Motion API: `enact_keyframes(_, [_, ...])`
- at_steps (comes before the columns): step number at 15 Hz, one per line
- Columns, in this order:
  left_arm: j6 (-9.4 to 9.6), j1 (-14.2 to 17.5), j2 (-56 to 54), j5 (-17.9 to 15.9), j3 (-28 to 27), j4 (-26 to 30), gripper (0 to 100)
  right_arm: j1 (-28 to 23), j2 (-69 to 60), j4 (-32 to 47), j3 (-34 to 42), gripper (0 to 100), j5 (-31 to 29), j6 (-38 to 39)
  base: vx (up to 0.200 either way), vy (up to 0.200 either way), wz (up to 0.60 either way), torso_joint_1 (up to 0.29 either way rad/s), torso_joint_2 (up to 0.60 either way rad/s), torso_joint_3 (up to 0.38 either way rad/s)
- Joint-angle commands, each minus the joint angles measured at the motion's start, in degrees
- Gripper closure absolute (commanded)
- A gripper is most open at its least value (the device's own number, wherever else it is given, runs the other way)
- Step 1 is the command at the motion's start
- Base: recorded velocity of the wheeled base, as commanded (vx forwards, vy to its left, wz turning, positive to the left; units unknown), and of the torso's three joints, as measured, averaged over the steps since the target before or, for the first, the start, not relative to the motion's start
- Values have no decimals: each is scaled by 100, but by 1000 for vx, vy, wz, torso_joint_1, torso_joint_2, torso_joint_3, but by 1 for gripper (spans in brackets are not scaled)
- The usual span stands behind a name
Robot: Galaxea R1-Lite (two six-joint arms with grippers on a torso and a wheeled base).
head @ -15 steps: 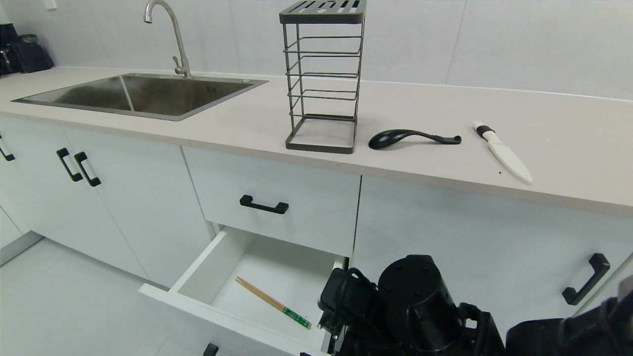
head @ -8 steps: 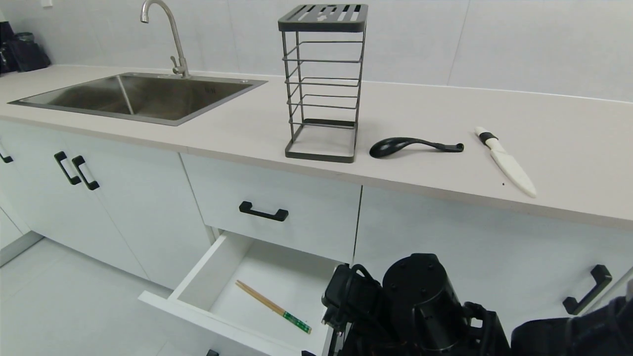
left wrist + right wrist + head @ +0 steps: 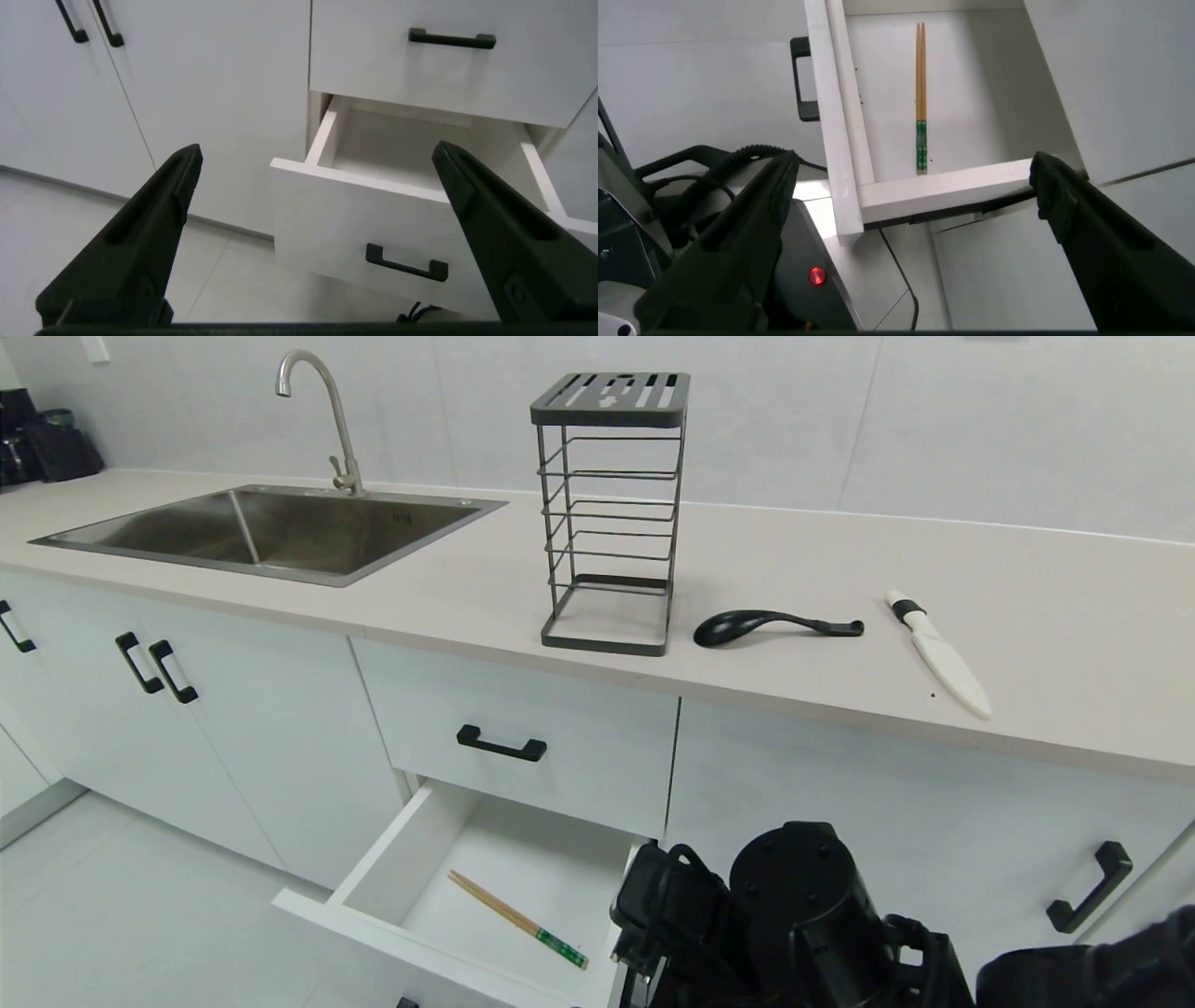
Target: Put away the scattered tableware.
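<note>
A black spoon [image 3: 775, 625] and a white knife [image 3: 936, 653] with a black band lie on the beige countertop [image 3: 448, 579], right of a tall wire rack [image 3: 607, 513]. Below the counter an open white drawer [image 3: 373, 905] holds a pair of wooden chopsticks [image 3: 518, 919]. My left gripper [image 3: 316, 149] is open, low in front of the drawer's front panel [image 3: 374, 201], with nothing between its fingers. My right gripper [image 3: 913, 161] is open above the drawer's corner [image 3: 850, 177], empty, with the chopsticks [image 3: 921, 93] lying beyond it.
A steel sink [image 3: 271, 523] with a tap [image 3: 327, 411] sits at the counter's left. A shut drawer with a black handle [image 3: 500, 745] is above the open one. Cabinet doors with black handles [image 3: 154, 667] flank it. Tiled floor [image 3: 121, 915] lies at the lower left.
The whole head picture has shifted, so the camera moved. The spoon, knife, rack and chopsticks have stayed where they were.
</note>
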Motion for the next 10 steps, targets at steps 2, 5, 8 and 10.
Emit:
enact_keyframes(2, [2, 1, 7, 2, 0, -2, 0, 13, 0, -2, 1, 0, -2, 5, 0, 0, 0, 181, -334, -149])
enact_keyframes(5, [2, 1, 7, -6, 0, -2, 0, 13, 0, -2, 9, 0, -2, 5, 0, 0, 0, 232, -440, -198])
enact_keyframes(8, [2, 1, 7, 2, 0, -2, 0, 13, 18, -2, -17, 0, 7, 5, 0, 0, 0, 121, -461, -214])
enact_keyframes(10, [2, 1, 7, 2, 0, -2, 0, 13, 35, -2, -26, 0, 7, 14, 0, 0, 0, 193, -500, -217])
